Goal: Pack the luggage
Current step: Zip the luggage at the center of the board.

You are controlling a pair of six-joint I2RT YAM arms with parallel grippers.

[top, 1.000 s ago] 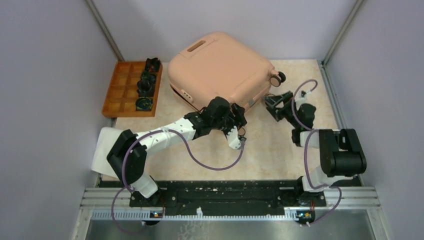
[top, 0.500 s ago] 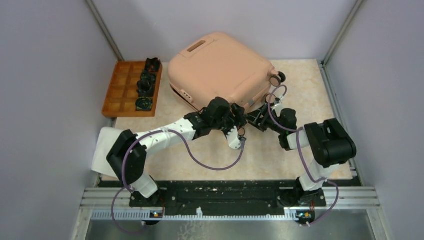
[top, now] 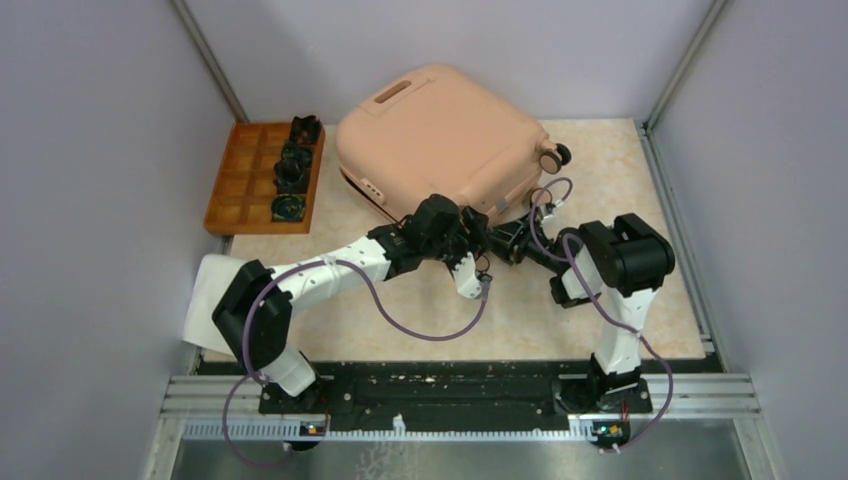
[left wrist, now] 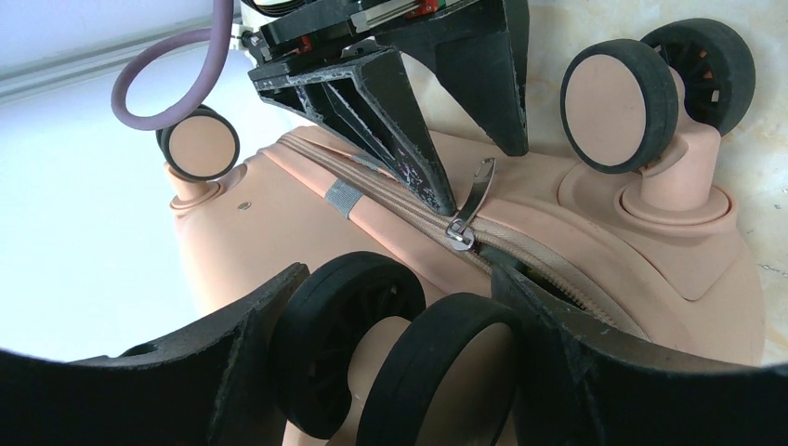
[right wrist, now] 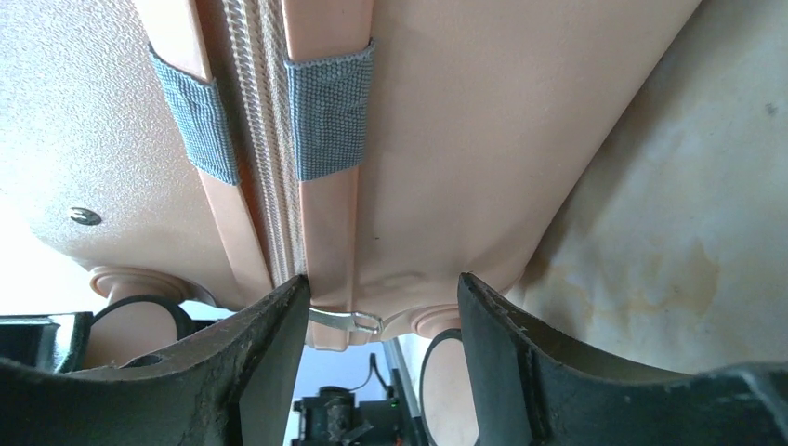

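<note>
Metal zipper pull (left wrist: 472,200) stands centre frame between parted fingers of right gripper (right wrist: 381,283), unpinched; left gripper (left wrist: 400,279) clamped on luggage (left wrist: 307,195) wheel (left wrist: 409,362)

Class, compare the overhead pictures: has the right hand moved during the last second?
Yes. The right hand swung left, up to the wheeled edge of the luggage.
</note>
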